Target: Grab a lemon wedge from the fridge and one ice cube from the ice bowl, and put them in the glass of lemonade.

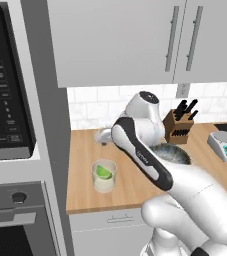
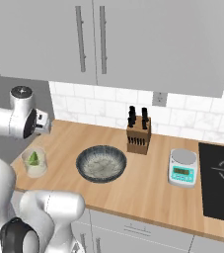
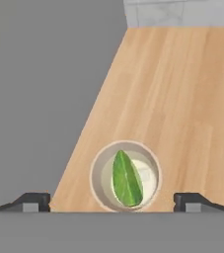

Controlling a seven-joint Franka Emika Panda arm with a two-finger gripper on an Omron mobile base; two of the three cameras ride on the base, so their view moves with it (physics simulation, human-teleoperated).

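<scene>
Two dark fingertips (image 3: 34, 201) sit far apart at the bottom of the hand view, so the pincer (image 3: 117, 202) is wide open and holding nothing. Right between those tips, looking straight down, is the glass of lemonade (image 3: 126, 176) with the lemon wedge (image 3: 127, 179) already lying in it on the pale liquid. So the pincer hangs above the glass, not touching it.

From the left base view the glass (image 1: 104, 176) stands near the front left corner of the wooden bench (image 1: 85, 165), the green wedge (image 1: 103, 172) leaning inside it. The ice bowl (image 2: 101, 163) is just to the right of the glass in the right base view, close but not touching; I can't make out the cubes in it.

Further along the bench there's a knife block (image 2: 138, 133) back by the white tiled wall (image 2: 182, 116), a small white kitchen scale (image 2: 183, 168), and a black cooktop (image 2: 222, 183) at the far right. Grey upper cabinets (image 2: 133, 39) hang overhead. Left of the bench is the black-fronted oven column (image 1: 7, 125), with a grey panel between them.

Room-wise, the glass is tight against the left end — bench edge and that grey side panel are close by. The front edge is near too. The stretch between bowl and scale is open wood.
</scene>
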